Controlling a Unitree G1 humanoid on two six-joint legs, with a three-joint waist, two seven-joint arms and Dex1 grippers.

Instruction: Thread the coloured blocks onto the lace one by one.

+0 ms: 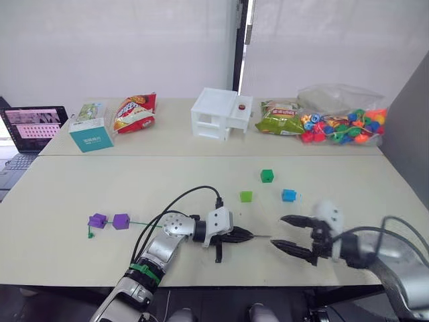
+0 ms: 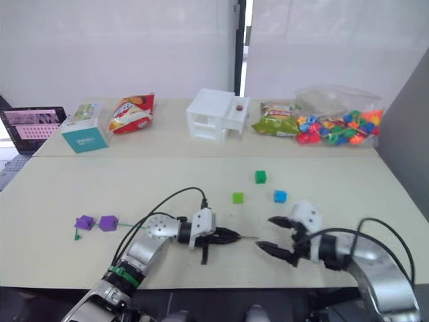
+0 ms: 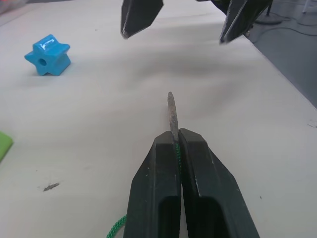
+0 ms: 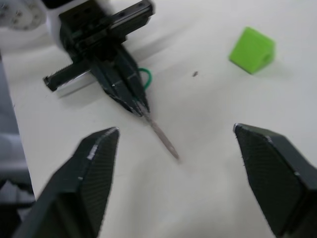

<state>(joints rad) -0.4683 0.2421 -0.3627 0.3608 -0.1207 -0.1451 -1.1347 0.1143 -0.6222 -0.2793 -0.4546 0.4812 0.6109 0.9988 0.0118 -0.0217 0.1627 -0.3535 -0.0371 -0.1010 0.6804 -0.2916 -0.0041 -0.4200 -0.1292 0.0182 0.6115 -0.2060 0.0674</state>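
Worktop (image 1: 80,201), pale and wide, carries everything. At its far edge sit a white toy house (image 1: 220,115), a bag of mixed beads (image 1: 343,125), snack packets (image 1: 136,111) and a teal box (image 1: 91,127). The left end effector (image 1: 242,235) lies low near the front edge, clenched on the lace (image 3: 174,141) just behind its stiff grey tip (image 3: 171,113), which points toward the right end effector (image 1: 289,233). That one is released, its two fingers spread wide and facing the tip from close by. The green cord runs back to two purple blocks (image 1: 109,221) already strung near its knot. Three loose blocks lie beyond the end effectors: dark green (image 1: 267,176), blue (image 1: 289,195) and light green (image 1: 246,196).
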